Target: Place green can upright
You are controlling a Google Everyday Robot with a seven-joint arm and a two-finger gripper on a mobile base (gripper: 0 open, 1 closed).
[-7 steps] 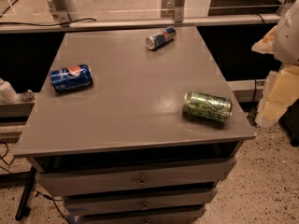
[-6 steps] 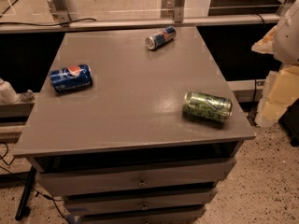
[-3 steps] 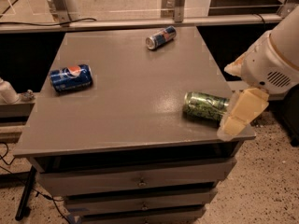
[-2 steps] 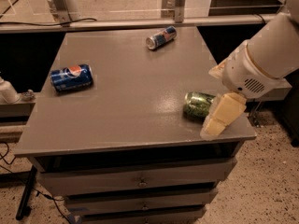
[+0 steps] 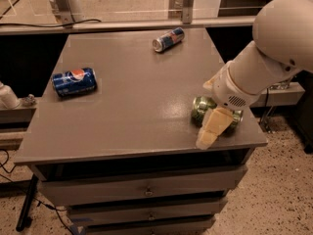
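The green can [image 5: 199, 109] lies on its side near the front right corner of the grey table [image 5: 127, 106]. Most of it is hidden behind my arm; only its left end and a bit of its right end show. My gripper [image 5: 211, 129] reaches in from the right and hangs right in front of and over the can, its cream fingertips [image 5: 205, 139] near the table's front edge. I cannot see whether it touches the can.
A blue Pepsi can [image 5: 74, 81] lies on its side at the table's left. A blue-and-silver Red Bull can [image 5: 168, 38] lies on its side at the back. Drawers sit below the tabletop. A rail runs behind the table.
My arm has swung in from the right edge of view and moved left, so that the gripper now covers the green can. The cans have not moved.
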